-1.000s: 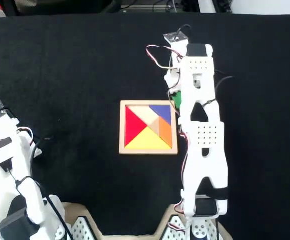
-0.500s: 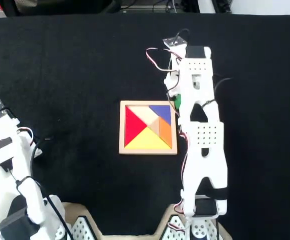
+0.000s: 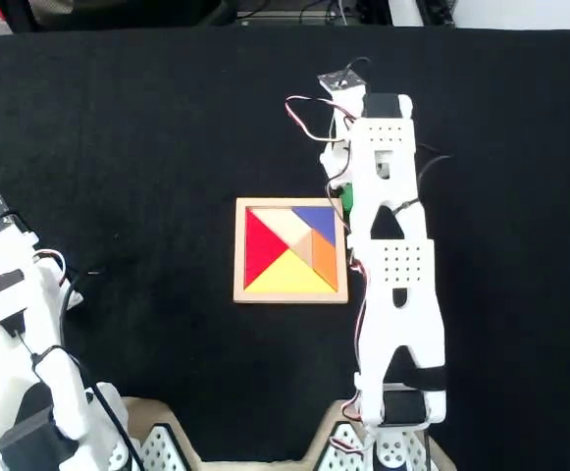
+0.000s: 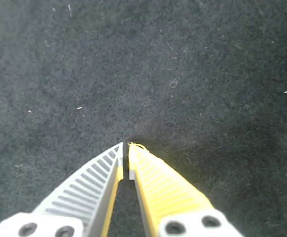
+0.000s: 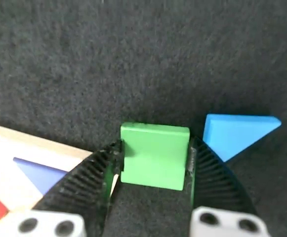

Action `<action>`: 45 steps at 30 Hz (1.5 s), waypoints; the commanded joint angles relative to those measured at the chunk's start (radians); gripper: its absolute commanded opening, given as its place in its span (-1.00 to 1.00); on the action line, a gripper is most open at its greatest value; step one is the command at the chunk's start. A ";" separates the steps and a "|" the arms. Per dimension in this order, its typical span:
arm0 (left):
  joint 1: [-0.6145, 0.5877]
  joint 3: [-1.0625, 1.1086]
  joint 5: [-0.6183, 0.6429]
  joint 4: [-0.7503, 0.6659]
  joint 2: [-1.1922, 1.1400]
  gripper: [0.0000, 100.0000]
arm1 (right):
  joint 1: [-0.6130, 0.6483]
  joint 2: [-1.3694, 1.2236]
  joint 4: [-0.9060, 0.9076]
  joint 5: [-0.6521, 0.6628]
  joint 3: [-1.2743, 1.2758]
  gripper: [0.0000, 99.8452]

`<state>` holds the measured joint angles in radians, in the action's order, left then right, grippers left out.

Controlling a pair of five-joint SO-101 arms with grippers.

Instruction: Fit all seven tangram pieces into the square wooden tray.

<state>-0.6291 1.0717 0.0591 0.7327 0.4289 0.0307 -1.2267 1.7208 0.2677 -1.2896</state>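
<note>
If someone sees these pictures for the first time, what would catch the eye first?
The tray, at the middle of the black table, is bright with coloured pieces. By its far right corner, the right tool is open around a green square, and a blue triangle lies on the table beside it.

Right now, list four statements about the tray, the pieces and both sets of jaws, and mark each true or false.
1. The right jaws are open around the green square piece. True.
2. The light blue triangle lies inside the wooden tray. False: it lies on the black cloth, outside the tray.
3. The left jaws hold a red piece. False: they are shut on nothing, over bare cloth.
4. A red triangle sits in the tray. True.
</note>
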 commanded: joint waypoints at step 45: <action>0.012 -0.005 0.005 -0.012 0.031 -0.94 | 0.018 0.142 0.046 0.048 -0.010 -0.82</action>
<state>-0.6291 1.0717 0.0591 0.7327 0.4289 0.0414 -1.1730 1.7285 0.3107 -1.3203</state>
